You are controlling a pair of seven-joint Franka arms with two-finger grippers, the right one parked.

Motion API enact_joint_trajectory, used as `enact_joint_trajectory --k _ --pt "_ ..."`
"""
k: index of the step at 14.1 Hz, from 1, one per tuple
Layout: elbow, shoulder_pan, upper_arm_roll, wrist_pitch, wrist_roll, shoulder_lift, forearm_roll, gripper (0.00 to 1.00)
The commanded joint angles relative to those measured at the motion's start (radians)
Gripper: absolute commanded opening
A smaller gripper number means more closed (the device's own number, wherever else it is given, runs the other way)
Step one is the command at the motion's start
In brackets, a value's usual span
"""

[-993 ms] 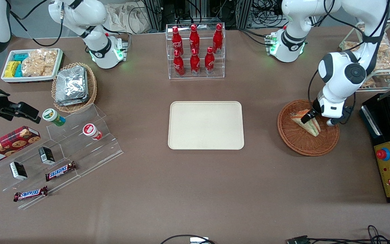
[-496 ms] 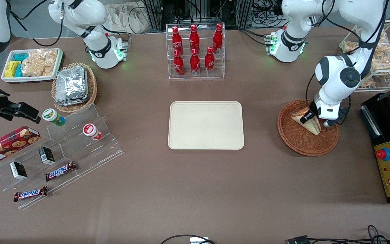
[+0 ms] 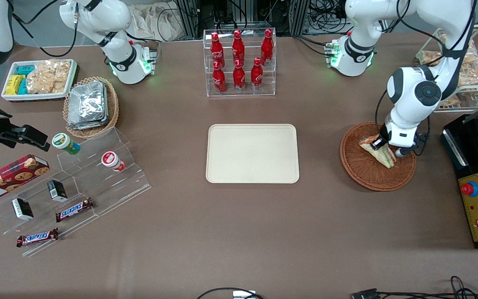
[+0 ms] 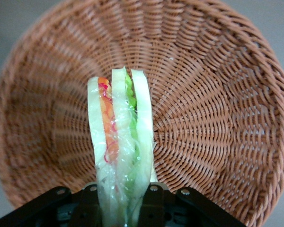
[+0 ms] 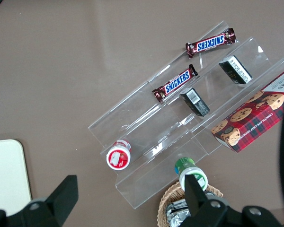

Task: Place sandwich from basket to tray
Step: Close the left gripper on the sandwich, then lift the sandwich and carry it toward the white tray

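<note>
The sandwich (image 3: pixel 382 154), a clear-wrapped wedge of pale bread with orange, red and green filling, stands on edge in the round reddish-brown wicker basket (image 3: pixel 363 174) toward the working arm's end of the table. My left gripper (image 3: pixel 386 148) is down inside the basket, its fingers pressed against both bread faces of the sandwich. In the left wrist view the sandwich (image 4: pixel 118 137) rises from between the black fingers (image 4: pixel 154 201) of the gripper (image 4: pixel 121 208), with the basket (image 4: pixel 217 118) weave all around it. The beige tray (image 3: pixel 252 153) lies flat and bare at the table's middle.
A clear rack of red bottles (image 3: pixel 240 62) stands farther from the camera than the tray. A black appliance (image 3: pixel 477 182) and a white wire rack (image 3: pixel 467 70) flank the basket. A tan basket of foil packs (image 3: pixel 91 106) and an acrylic snack shelf (image 3: pixel 81 182) lie toward the parked arm's end.
The wrist has shifted slightly over the basket and settled lower. The fingers have drawn in on the sandwich, which has tipped a little.
</note>
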State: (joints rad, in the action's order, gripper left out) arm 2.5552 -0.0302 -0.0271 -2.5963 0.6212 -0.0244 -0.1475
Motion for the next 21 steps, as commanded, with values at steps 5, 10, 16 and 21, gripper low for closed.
enact_joint_trajectory --k 5,10,16,21 --pt "-0.196 0.029 -0.130 0.315 -0.136 0.110 -0.034 0.03" --pt "-0.276 0.036 -0.298 0.392 -0.135 0.093 -0.034 0.05" --pt "-0.352 0.038 -0.436 0.401 -0.121 0.008 -0.032 0.08" --pt "-0.447 0.039 -0.539 0.392 -0.046 -0.130 -0.032 0.08"
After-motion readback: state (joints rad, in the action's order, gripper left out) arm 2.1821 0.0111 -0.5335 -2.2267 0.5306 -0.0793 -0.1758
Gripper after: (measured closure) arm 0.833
